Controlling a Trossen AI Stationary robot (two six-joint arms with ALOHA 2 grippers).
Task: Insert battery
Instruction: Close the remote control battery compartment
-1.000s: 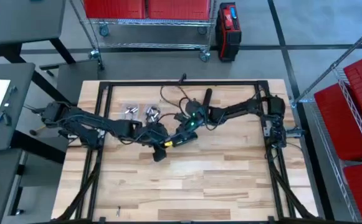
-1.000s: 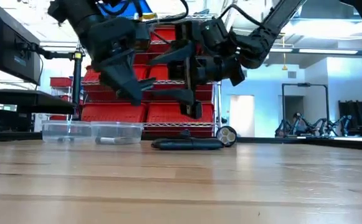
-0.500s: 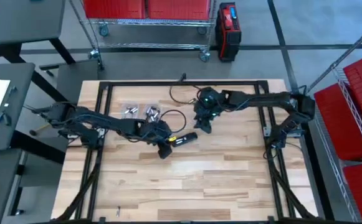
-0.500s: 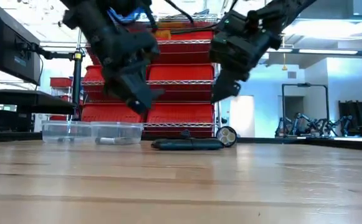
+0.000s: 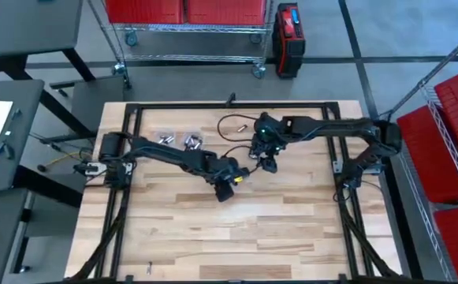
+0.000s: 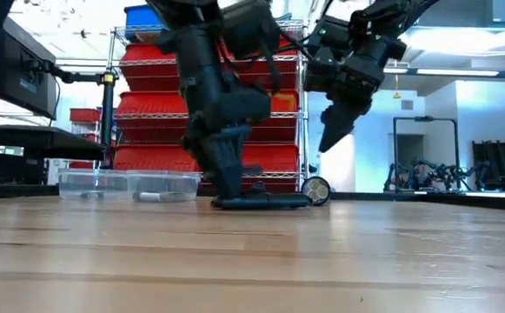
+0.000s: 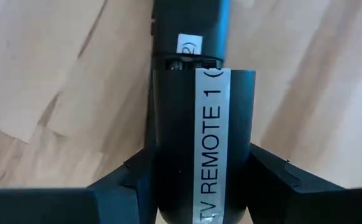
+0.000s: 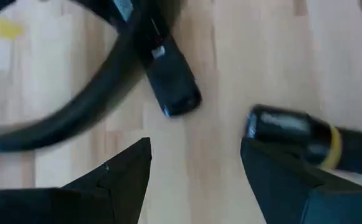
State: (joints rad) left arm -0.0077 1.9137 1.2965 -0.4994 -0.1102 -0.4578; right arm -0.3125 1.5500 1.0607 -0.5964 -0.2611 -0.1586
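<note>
Label "TV REMOTE 1" runs along remote (image 7: 202,186) between left end effector (image 7: 199,205) fingers.

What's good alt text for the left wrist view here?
Close-up of a black remote labelled "TV REMOTE 1", lying on the wooden table, with the left gripper straddling it, one dark finger on each side. Beyond the label, the remote's case looks open at a seam.

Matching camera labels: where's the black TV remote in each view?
High view: black TV remote at table centre, mostly under the left arm.
Low view: flat on the wood, mid-picture.
Left wrist view: fills the centre, white label up.
Right wrist view: one end, beyond the open right gripper.
Landmark: left gripper straddling it.
</note>
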